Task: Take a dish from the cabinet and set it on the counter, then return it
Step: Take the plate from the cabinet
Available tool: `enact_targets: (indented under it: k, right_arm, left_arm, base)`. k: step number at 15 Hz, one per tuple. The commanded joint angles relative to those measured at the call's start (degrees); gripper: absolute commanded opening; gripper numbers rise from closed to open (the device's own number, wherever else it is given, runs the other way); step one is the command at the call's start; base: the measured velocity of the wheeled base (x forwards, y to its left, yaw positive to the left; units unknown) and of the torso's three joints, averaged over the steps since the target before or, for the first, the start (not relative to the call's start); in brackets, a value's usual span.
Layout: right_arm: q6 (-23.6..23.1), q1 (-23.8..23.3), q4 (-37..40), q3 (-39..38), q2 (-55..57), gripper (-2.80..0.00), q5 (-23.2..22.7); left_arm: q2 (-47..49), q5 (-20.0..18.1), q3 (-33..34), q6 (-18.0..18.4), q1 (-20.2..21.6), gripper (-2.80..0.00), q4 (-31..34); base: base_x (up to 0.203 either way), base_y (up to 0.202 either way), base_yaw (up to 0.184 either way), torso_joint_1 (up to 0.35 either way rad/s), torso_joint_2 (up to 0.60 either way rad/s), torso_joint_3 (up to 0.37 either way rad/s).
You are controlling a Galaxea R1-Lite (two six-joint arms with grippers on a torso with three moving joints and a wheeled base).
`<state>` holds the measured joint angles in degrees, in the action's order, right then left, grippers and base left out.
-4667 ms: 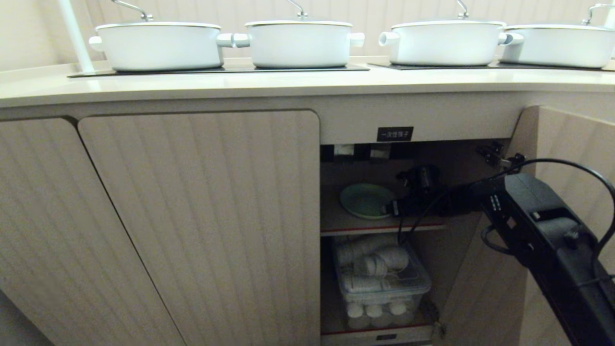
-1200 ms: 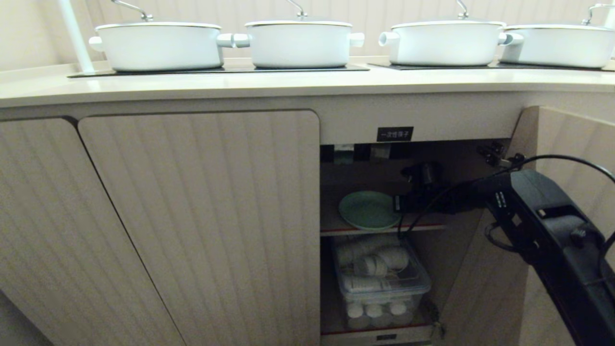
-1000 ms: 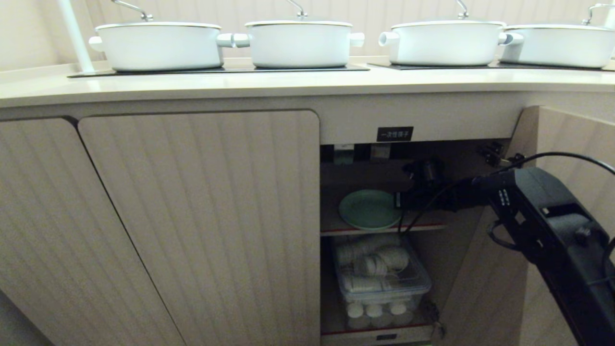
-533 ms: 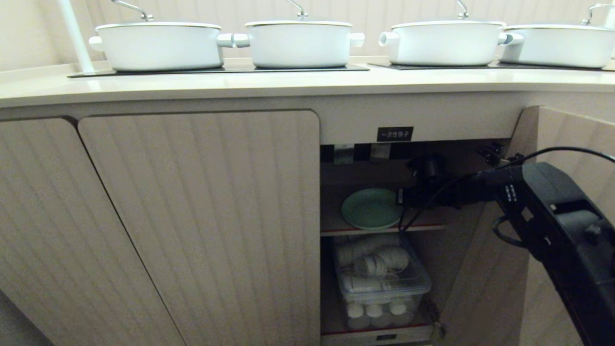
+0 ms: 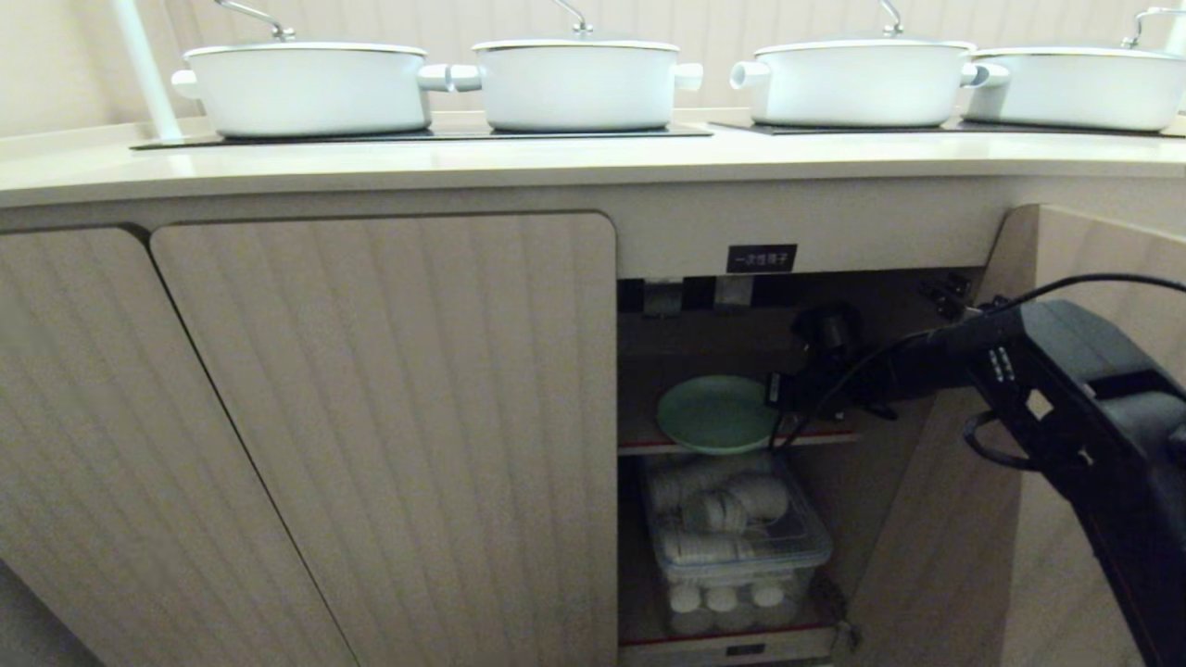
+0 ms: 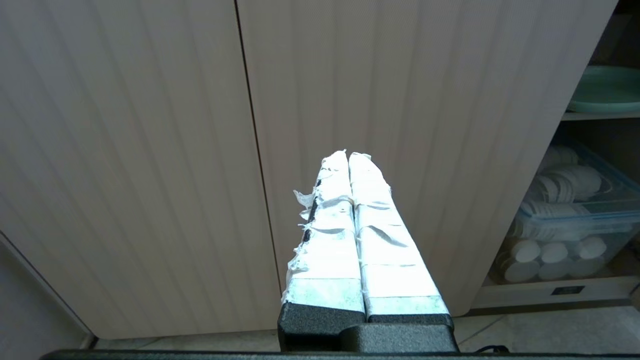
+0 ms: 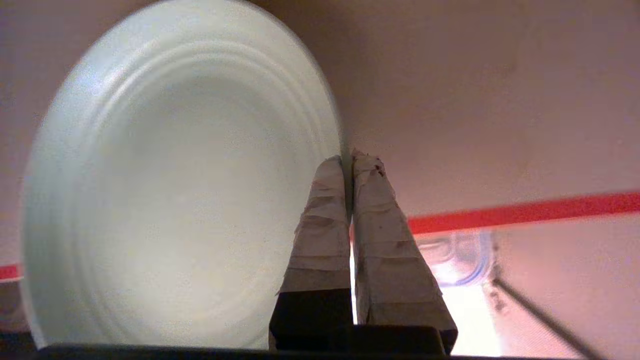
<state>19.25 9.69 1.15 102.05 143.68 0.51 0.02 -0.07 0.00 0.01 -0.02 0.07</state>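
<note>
The pale mint-green dish (image 5: 713,414) hangs just above the inner shelf of the open cabinet (image 5: 762,257), and its near edge reaches over the shelf's red-lined front. My right gripper (image 5: 771,394) is shut on the dish's right rim. In the right wrist view the dish (image 7: 175,175) fills the frame beside the taped right gripper (image 7: 347,159), which pinches its edge. The counter (image 5: 556,162) runs above the cabinet. My left gripper (image 6: 348,154) is shut on nothing, parked low before closed doors, with the dish (image 6: 607,90) off to its side.
Several white lidded pots (image 5: 579,83) stand on black hob panels along the counter. A clear plastic box (image 5: 737,542) of white cups sits under the shelf. The cabinet's open door (image 5: 1103,278) stands at the right behind my right arm. Closed ribbed doors (image 5: 398,417) fill the left.
The dish, held by its rim, has come forward from the back of the shelf to its front edge and levelled out. My right forearm has risen and drawn back to the right.
</note>
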Motion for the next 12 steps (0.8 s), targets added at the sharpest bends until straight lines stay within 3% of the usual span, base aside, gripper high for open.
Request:
enact_targets:
  k: [1, 12]
  right_arm:
    - [0.83, 0.43, 0.08, -0.88, -1.58, -2.8, 0.01]
    - [1.4, 0.68, -2.44, -11.54, -7.35, -2.8, 0.02]
  left_arm:
    - [-0.02, -0.01, 0.0, -0.01, -0.06, -2.8, 0.01]
    - [-0.02, -0.01, 0.0, -0.01, -0.02, -2.8, 0.01]
  base:
    - [0.0, 0.0, 0.0, 0.0, 0.0, 0.0]
    - [0.0, 0.0, 0.0, 0.0, 0.0, 0.0]
